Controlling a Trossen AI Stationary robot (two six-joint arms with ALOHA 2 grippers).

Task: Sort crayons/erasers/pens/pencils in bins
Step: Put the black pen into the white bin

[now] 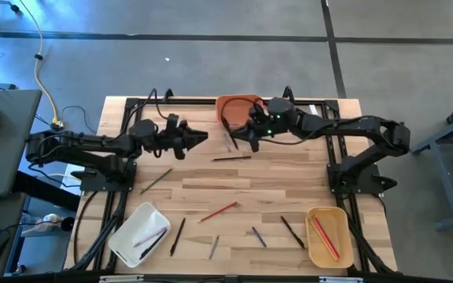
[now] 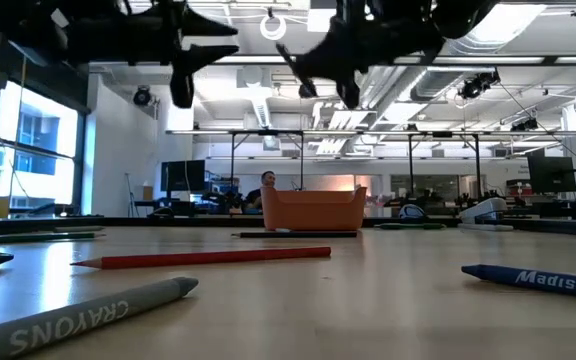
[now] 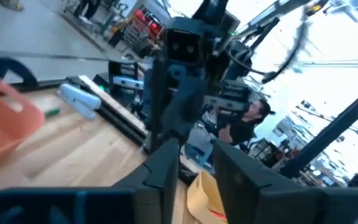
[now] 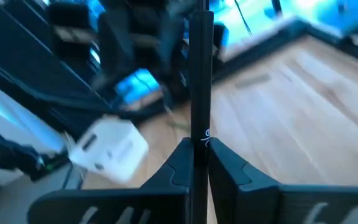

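We are early on: the tan-yellow bin (image 1: pixel 326 234) holds 2 red sticks, the white bin (image 1: pixel 138 233) 2 more, and about 8 lie loose between them. Beside the orange bin (image 1: pixel 232 112), our right gripper (image 4: pixel 199 155) pinches a black pen (image 4: pixel 201 74); our left gripper (image 1: pixel 197 137) hovers nearby, narrow and empty.

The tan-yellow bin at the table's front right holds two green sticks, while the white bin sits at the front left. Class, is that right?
Not quite. The high view shows the two sticks in the tan-yellow bin are red, not green. The rest holds: that bin is front right, the white bin front left.
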